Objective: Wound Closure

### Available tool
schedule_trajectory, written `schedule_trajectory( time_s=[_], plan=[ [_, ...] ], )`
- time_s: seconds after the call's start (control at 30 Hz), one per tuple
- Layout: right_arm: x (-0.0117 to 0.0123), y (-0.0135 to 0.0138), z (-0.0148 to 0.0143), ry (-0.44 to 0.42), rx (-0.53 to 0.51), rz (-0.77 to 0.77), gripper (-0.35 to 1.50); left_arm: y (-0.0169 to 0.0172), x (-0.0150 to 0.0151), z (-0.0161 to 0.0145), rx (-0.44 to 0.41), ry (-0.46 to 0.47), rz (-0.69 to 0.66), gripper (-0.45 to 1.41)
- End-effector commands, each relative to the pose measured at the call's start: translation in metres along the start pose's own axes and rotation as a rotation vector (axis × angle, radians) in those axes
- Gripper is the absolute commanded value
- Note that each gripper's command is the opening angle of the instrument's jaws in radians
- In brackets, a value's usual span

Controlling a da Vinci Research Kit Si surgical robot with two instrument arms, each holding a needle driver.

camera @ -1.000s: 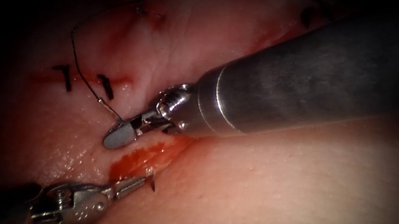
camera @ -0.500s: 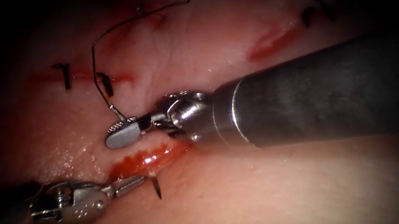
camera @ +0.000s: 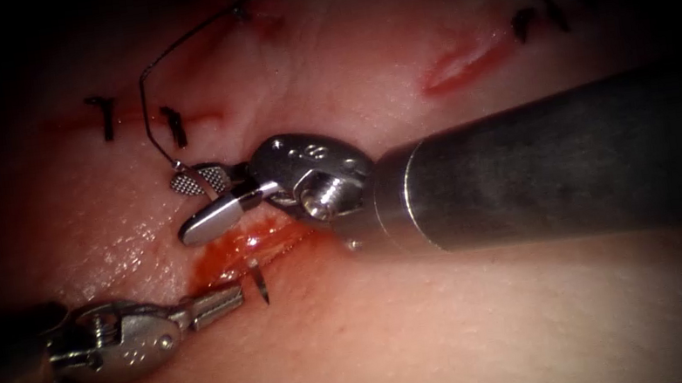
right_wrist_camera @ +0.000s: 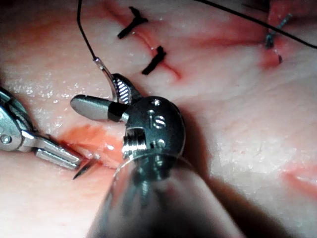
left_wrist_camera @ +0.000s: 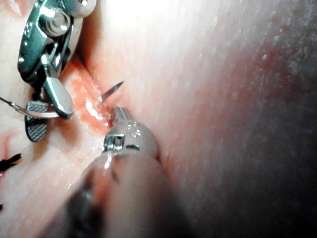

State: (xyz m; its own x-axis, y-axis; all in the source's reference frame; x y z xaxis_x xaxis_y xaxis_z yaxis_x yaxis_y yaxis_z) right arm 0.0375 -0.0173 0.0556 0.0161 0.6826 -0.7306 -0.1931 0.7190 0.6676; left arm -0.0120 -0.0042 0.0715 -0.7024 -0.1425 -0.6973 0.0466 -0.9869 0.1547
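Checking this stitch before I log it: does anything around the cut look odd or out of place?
Nothing looks damaged. The needle passes through the tissue: its tip pokes out beside the left tool, its tail end lies by the open right tool, which holds nothing. Red fluid pools in the cut. The thread trails loose.

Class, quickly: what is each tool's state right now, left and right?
Left arm's tool: fingers shut, beside the thin curved steel needle's tip, which pokes from the tissue; a grip cannot be told.
Right arm's tool: fingers open, holding nothing.
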Motion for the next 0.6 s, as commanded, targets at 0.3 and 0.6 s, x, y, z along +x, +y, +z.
schedule_trajectory(
  time_s=[0.3, 0.6],
  plan=[
    [0.0039, 0.0007, 0.0009, 0.007, 0.016, -0.048, 1.31, 0.0000, 0.0000, 0.0008, 0.001, 0.001, 0.000, -0.26],
    [0.0038, 0.0002, 0.0028, -0.031, 0.022, -0.059, 1.30, 0.0000, -0.0001, 0.0007, -0.002, -0.001, 0.001, -0.26]
  ],
)
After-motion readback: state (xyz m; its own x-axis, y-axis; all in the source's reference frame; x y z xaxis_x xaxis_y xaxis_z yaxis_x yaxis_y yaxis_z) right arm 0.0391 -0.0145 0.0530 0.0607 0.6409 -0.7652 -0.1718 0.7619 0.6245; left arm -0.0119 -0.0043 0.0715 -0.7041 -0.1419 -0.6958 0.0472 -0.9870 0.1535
